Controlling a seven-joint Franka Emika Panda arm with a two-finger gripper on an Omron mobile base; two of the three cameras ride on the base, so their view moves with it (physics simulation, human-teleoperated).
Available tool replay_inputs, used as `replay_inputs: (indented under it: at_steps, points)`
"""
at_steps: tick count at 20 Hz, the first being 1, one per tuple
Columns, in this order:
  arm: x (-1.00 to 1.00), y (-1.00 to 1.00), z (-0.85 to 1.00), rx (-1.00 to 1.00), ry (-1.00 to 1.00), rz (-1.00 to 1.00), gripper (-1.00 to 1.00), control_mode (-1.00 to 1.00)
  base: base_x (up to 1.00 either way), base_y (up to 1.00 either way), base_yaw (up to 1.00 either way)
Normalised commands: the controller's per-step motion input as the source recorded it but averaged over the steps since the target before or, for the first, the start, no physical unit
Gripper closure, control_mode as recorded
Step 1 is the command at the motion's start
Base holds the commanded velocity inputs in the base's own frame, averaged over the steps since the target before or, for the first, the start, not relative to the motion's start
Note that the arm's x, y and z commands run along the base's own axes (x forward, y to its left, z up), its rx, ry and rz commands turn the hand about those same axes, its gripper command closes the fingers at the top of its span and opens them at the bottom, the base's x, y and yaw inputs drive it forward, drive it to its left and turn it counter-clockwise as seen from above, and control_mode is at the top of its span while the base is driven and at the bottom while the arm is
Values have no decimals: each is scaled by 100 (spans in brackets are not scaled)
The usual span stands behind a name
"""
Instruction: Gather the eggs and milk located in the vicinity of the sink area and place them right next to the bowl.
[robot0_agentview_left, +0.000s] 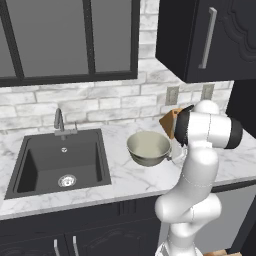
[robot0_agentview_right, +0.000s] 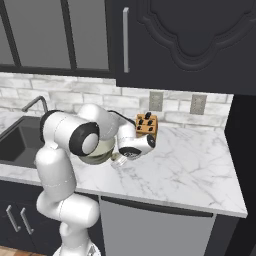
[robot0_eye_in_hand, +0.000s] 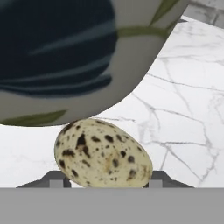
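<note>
Hand view puts a speckled egg (robot0_eye_in_hand: 103, 153) right between the two dark fingertips of the end effector (robot0_eye_in_hand: 103, 181), one tip at each flank, so the jaws look clamped on the egg, though the contact itself sits at the frame's edge. Just behind the egg curves the outside of the bowl (robot0_eye_in_hand: 131, 65), beige with dark and olive markings, so the egg is held low and close against the bowl's foot, which fits setting it down right next to the bowl. Beyond lies the white marble surface (robot0_eye_in_hand: 183, 109). From the right base view the arm folds down over the bowl (robot0_agentview_right: 102, 150), the hand low at its right side, with a knife block (robot0_agentview_right: 147, 126) farther back. Farthest, in the left base view, the sink (robot0_agentview_left: 60, 162) sits well apart to the bowl's left.
</note>
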Motion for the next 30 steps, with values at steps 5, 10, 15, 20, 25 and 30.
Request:
replay_inputs:
  at_steps: [5, 10, 15, 20, 25, 30]
  points:
    - [0, -4, 0, 0, 0, 0, -100, -100, 0, 0, 0]
    - [0, -12, 0, 0, -1, 0, -100, -100, 0, 0, 0]
    - [0, -1, 11, 0, -3, 0, -100, -100, 0, 0, 0]
    - [-8, 0, 47, 0, -11, 0, -100, -100, 0, 0, 0]
    - [-29, 0, 82, 1, -21, 0, -100, -100, 0, 0, 0]
    - [-36, -3, 93, -1, -23, 0, -100, -100, 0, 0, 0]
